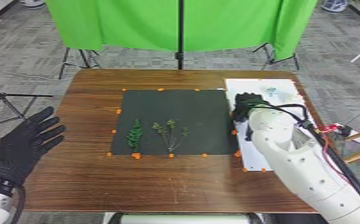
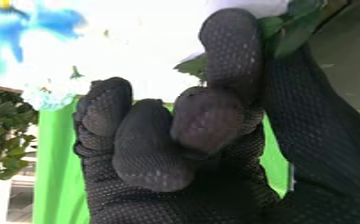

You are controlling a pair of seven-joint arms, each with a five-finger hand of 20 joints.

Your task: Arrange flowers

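Note:
My right hand (image 1: 247, 102) is over the left part of the white board (image 1: 258, 159), beside the black mat (image 1: 154, 102). In the right wrist view, my right hand (image 2: 203, 120) has curled fingers, and a green-leaved stem (image 2: 292, 34) is pinched between finger and thumb. A blue flower (image 2: 56, 22) and a pale small-petalled flower (image 2: 48, 95) appear beyond the fingers. On the mat lie a green leafy sprig (image 1: 134, 135) and a thin branching sprig (image 1: 170, 134), side by side. My left hand (image 1: 25, 145) is open, off the table's left side.
Orange tape bits (image 1: 136, 155) mark the mat's edges. The brown table (image 1: 159, 187) surrounds mat and board. Pale blue flowers (image 1: 271, 91) lie on the board's far part. A green cloth (image 1: 132, 25) hangs on stands behind the table.

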